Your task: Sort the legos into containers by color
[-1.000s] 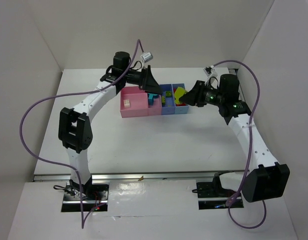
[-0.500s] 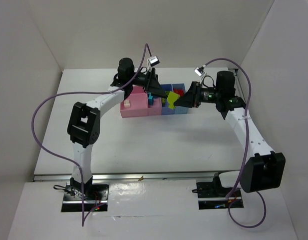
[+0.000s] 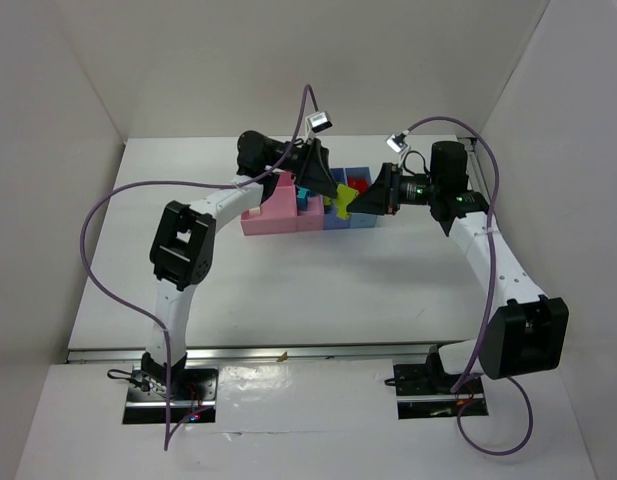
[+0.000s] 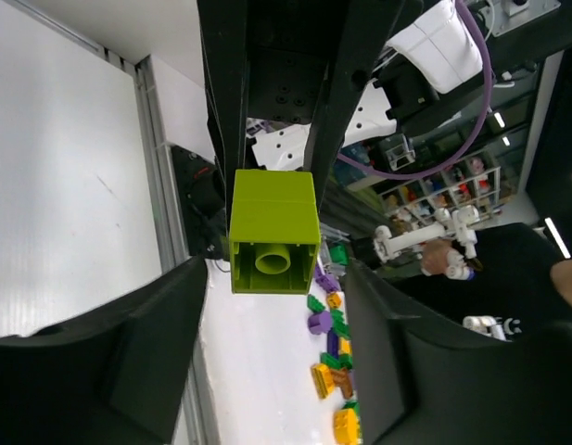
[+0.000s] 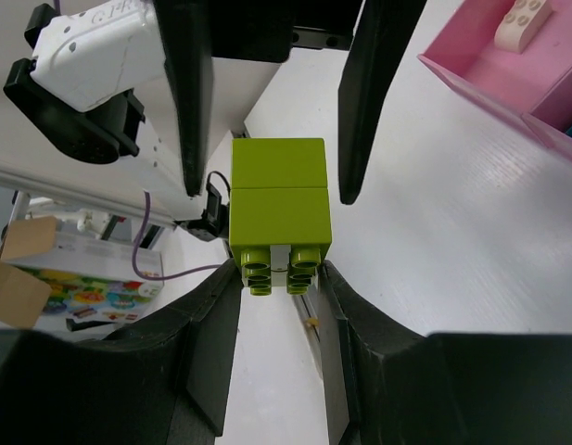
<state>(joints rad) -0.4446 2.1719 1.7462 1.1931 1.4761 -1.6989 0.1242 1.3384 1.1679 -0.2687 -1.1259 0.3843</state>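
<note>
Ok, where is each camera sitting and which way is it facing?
Top: above and behind the arms, looking down on the table; both arms whole, left gripper and right gripper nose to nose by the bins.
Left wrist: on the left arm, faces the right gripper; own fingers at the bottom.
Right wrist: faces the left gripper; own fingers clamp the green brick.
Shared: the green brick, in all three.

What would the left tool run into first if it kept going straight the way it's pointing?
The yellow-green lego, held out toward it by the right tool. It sits dead ahead of the left tool, seemingly between its open fingers, though depth is hard to judge.
</note>
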